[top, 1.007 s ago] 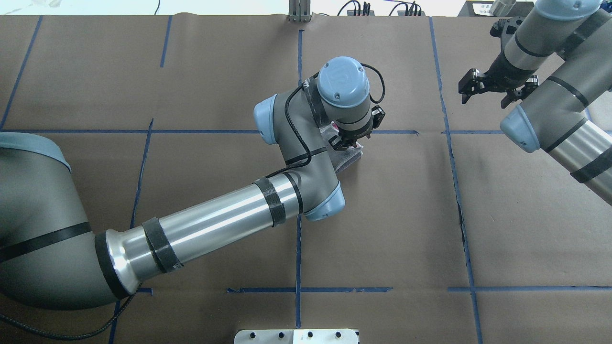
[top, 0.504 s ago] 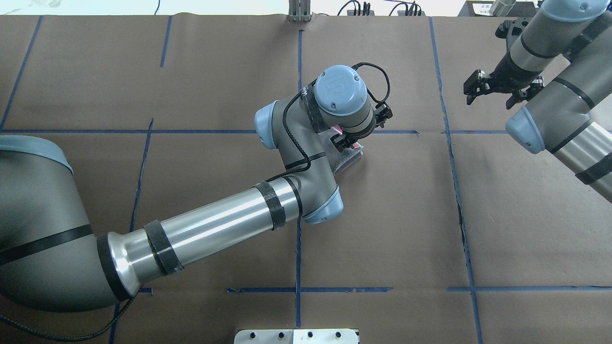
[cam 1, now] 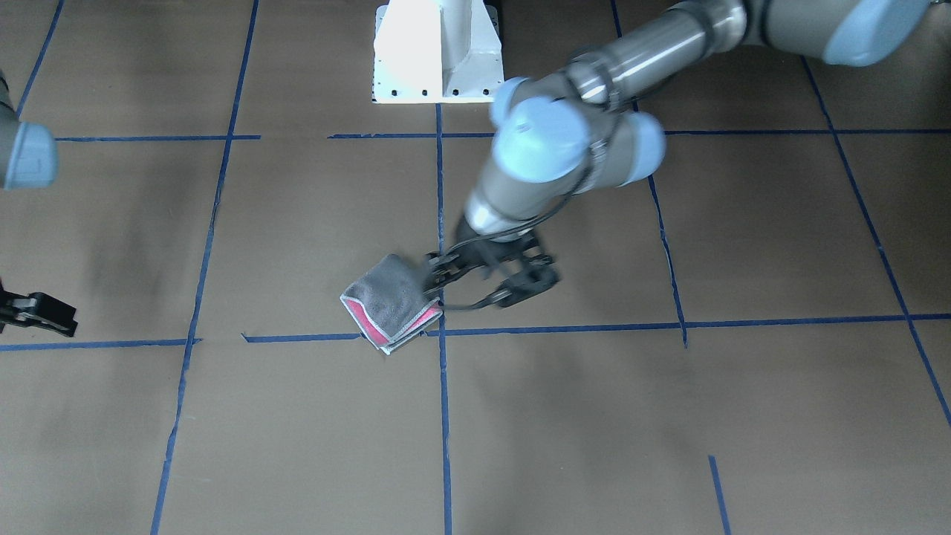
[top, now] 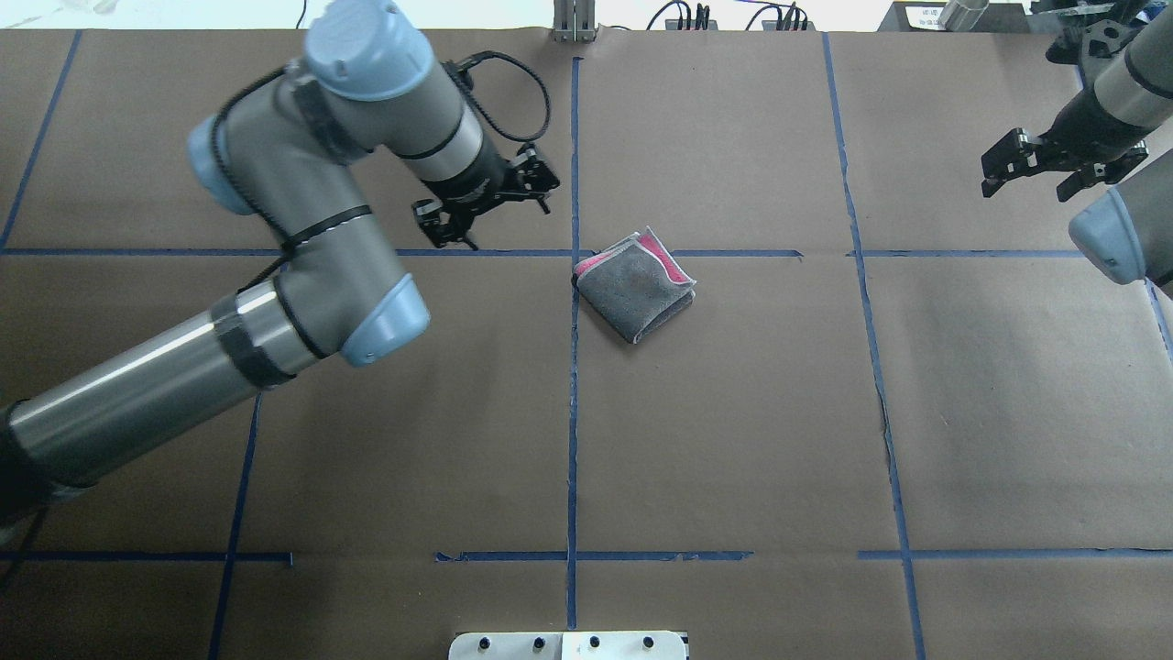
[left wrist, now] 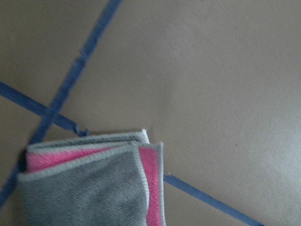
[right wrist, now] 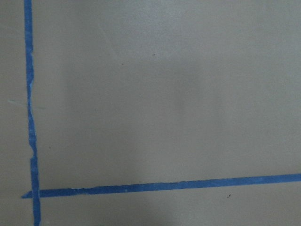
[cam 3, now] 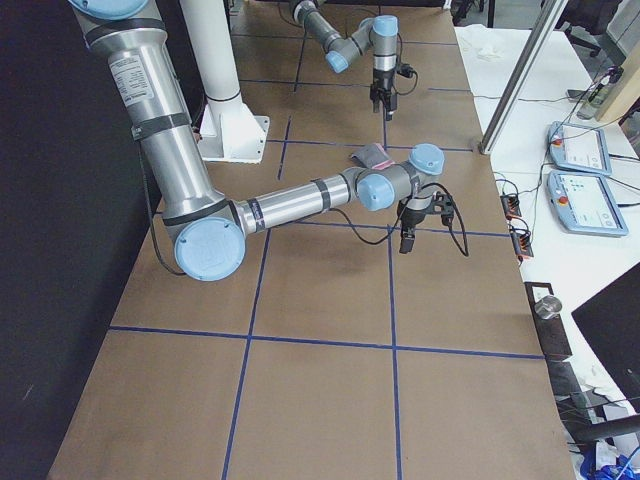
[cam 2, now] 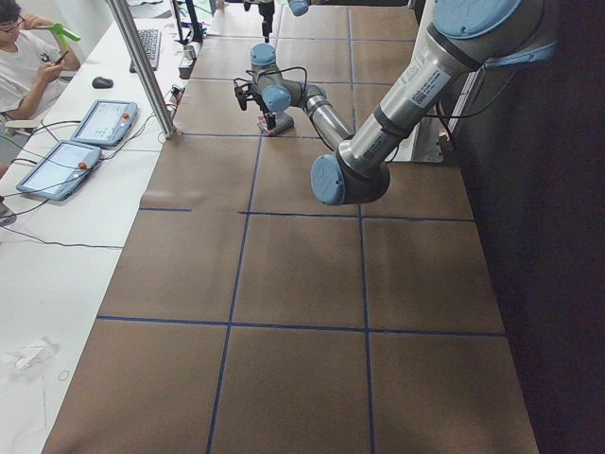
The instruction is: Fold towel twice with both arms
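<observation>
Mia: Where is the towel (top: 634,284)?

Ben: It lies near the middle of the table (top: 733,440), a bit closer to the far edge than to the robot's edge. It sits right where two blue tape lines (top: 572,412) cross. It is a small square, grey on top, with pink peeking out at the sides.

Mia: Is it done, do you think?

Ben: It looks folded twice to me. But it is not very neat. The edges do not line up, and one corner on the far side sticks up a little.

Mia: Is anything holding it?

Ben: No. The left gripper (top: 490,213) has its fingers spread wide with nothing between them. It hangs on the robot's left side of the towel. The right gripper (top: 1035,176) is spread wide too, with nothing in it, way over by the far right corner.

Mia: So what could go wrong?

Ben: The towel looks soft and puffy. I think the top flap could pop open by itself, since nothing presses it down.

Mia: Anything else?

Ben: A black cable (top: 545,92) loops off the left wrist. If that arm swings low over the towel, the cable or a finger could catch the loose corner and drag it open. Then the folding would be spoiled.

Mia: And the right arm?

Ben: It is far off, so I do not think it can bump the towel from there.
</observation>
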{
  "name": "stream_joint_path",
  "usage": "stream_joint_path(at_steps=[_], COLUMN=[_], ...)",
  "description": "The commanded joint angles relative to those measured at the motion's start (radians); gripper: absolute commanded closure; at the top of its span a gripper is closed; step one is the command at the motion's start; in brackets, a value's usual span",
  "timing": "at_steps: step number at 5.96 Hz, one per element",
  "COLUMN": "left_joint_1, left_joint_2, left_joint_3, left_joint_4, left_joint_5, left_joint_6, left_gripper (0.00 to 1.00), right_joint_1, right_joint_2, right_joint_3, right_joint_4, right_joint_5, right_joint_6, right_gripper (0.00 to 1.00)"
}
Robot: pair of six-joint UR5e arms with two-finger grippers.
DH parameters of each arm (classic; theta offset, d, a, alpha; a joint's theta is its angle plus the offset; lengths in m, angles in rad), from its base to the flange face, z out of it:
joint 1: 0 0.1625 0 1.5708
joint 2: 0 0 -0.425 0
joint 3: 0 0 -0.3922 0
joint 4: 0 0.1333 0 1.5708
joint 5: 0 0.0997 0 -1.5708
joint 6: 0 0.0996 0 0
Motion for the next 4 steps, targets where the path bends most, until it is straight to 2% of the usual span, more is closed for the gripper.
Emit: stream_joint_path(at_steps=[1, 2, 3, 4], left_joint_1=[-0.168, -0.299, -0.472, -0.576], left_joint_2=[0.25, 0.38, 0.483, 0.487], left_joint_3=[-0.236, -0.197, -0.085, 0.03], left_joint_4=[0.252, 0.256, 0.185, 0.19], left_joint_5=[-0.004, -0.029, -0.225, -0.277], left_joint_6=[0.539, 0.782, 0.987, 1.113], left_gripper=[0.0, 0.0, 0.0, 0.0], right_joint_1=[0.072, 0.083, 0.146, 0.184], right_joint_2=[-0.01, 0.004, 0.018, -0.082], right_joint_3=[-0.003, -0.028, -0.061, 0.022], right_joint_4=[-0.012, -0.016, -0.019, -0.016], right_joint_5=[0.011, 0.067, 0.077, 0.085], right_joint_6=[-0.081, -0.13, -0.133, -0.153], right_gripper=[0.0, 0.0, 0.0, 0.0])
